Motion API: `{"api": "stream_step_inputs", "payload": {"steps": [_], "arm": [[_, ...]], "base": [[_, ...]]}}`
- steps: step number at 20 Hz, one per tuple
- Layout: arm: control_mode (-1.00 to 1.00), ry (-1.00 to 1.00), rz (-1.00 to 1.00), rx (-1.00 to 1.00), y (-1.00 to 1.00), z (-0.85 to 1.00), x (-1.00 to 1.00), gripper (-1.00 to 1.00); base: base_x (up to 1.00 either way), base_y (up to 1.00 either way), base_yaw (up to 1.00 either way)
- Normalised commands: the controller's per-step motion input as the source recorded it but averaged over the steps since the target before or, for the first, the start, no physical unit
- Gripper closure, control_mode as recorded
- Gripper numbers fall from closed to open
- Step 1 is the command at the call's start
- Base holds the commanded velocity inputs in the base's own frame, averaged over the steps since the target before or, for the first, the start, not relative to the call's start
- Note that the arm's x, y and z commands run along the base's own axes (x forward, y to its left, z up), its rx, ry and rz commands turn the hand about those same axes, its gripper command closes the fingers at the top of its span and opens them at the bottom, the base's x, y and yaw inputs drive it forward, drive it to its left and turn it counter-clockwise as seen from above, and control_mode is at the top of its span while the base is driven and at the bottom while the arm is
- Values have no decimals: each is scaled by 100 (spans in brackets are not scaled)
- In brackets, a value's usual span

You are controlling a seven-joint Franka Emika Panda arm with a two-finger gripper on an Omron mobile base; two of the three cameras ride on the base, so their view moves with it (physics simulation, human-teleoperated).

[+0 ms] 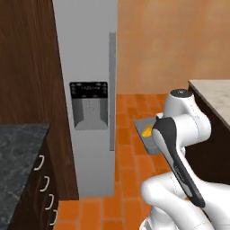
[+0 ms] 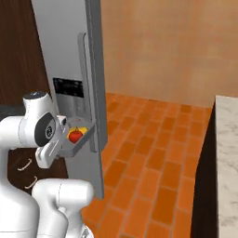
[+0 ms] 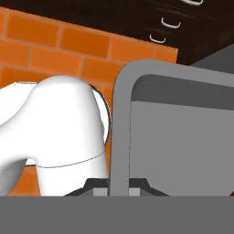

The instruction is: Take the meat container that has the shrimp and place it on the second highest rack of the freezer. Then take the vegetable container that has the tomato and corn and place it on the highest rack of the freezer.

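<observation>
Your two-finger gripper (image 2: pixel 59 142) was clamped on the grey tray's (image 2: pixel 79 145) rim, its tips hidden; the glossy red tomato (image 2: pixel 75 135) half-covered the yellow corn (image 2: pixel 82 129) before the open grey freezer (image 2: pixel 69 69).

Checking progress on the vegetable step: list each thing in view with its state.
freezer: door open.
vegetable container: lifted off any surface, held level at the gripper.
tomato: inside the container.
corn: inside the container.
gripper: shut on the container's rim.
cabinet drawers: shut.

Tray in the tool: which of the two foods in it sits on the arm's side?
The tomato, the round red one, sits in the tray on the side toward the arm. The yellow corn lies beyond it, farther from the arm.
</observation>
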Motion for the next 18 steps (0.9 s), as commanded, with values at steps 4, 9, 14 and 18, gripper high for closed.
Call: {"api": "stream_step_inputs", "payload": {"steps": [4,9,14,18], "arm": [[100,0,0,0,0,0,0,100],[100,0,0,0,0,0,0,100],[100,0,0,0,0,0,0,100],[100,0,0,0,0,0,0,100]], "base": [[23,-51,-58],[67,-31,-38],[100,-8,-3],[100,-8,7]]}}
